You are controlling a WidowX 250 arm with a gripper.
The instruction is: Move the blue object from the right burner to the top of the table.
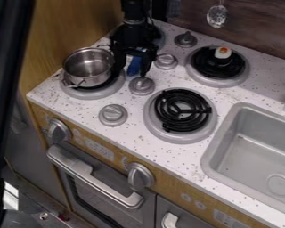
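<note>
The black gripper (132, 72) hangs over the upper left part of the stove top, pointing down. Its two fingers are spread apart, one on each side of a blue object (134, 65). The blue object is narrower than the space between them, and the gripper hides its upper part. It appears to be on the white speckled stove top (128, 119), between the metal pot and the knobs. Whether either finger touches it, I cannot tell. The front right burner (181, 110) has nothing on its black coil.
A metal pot (88, 67) stands on the front left burner, close beside the gripper. On the back right burner (213, 67) lies a small white and orange object (223, 53). Several grey knobs (142, 85) rise between the burners. A grey sink (252, 147) is at the right.
</note>
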